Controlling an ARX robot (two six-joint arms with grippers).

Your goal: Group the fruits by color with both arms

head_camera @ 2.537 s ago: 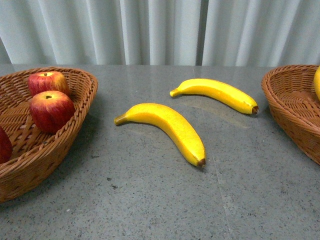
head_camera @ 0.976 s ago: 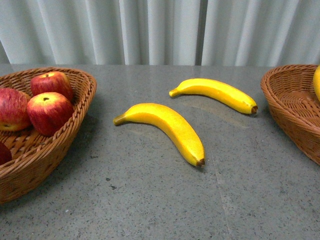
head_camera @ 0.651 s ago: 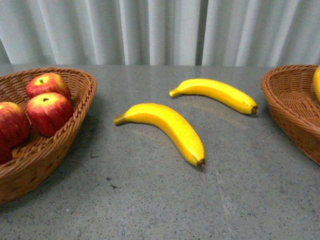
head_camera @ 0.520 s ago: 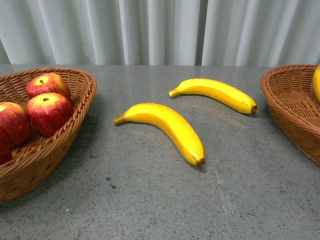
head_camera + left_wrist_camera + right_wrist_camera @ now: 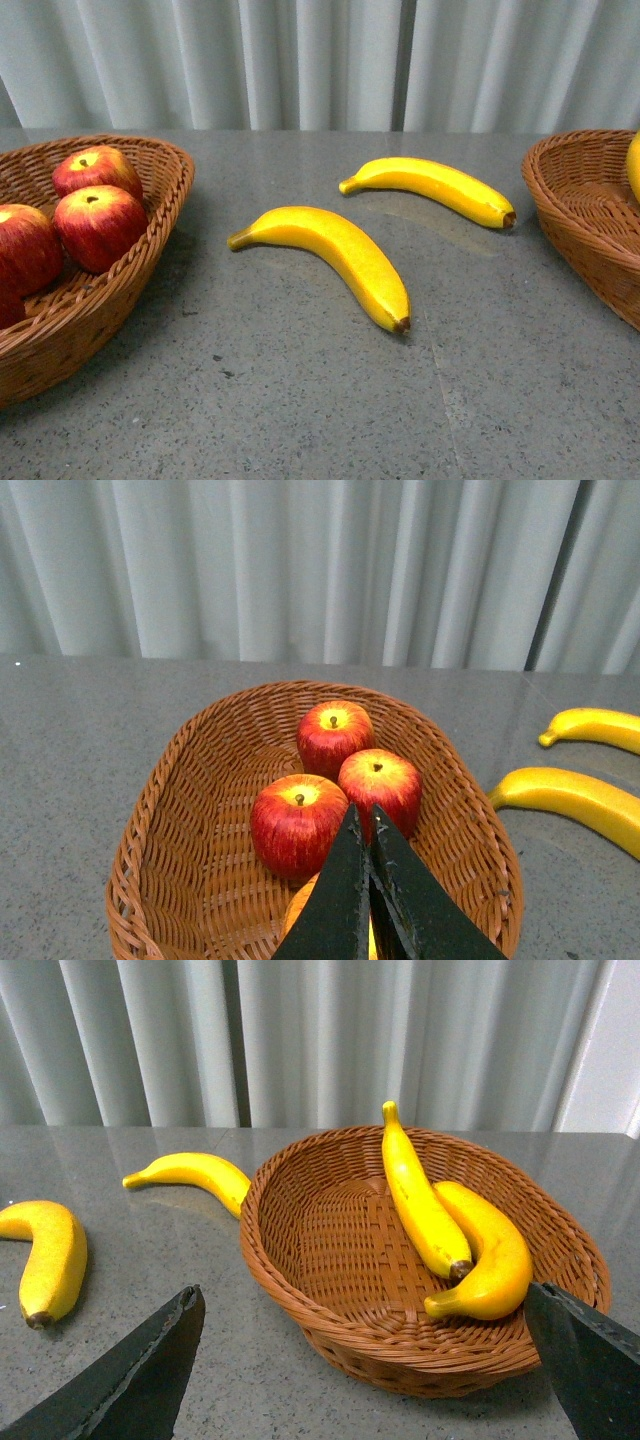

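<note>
Four apples [image 5: 334, 735] [image 5: 379, 785] [image 5: 298, 825] lie in the left wicker basket [image 5: 160, 810]. My left gripper [image 5: 363, 810] hangs shut and empty just above them, hiding most of a yellow-orange one [image 5: 300, 915] under it. In the front view the apples [image 5: 100, 226] show at the left edge and neither gripper appears. Two bananas [image 5: 340, 255] [image 5: 435, 185] lie on the grey table between the baskets. My right gripper [image 5: 362, 1295] stands wide open over the near side of the right basket [image 5: 300, 1290], which holds two bananas [image 5: 420, 1190] [image 5: 490, 1250].
A pale pleated curtain [image 5: 320, 60] closes off the back of the grey stone table [image 5: 300, 400]. The right basket [image 5: 590, 210] reaches past the front view's right edge, with a sliver of banana [image 5: 634, 165] showing in it.
Since 2.5 s ago another apple has come into the left basket and rolled down to its left side, nudging the other apples. The loose bananas have stayed put.
</note>
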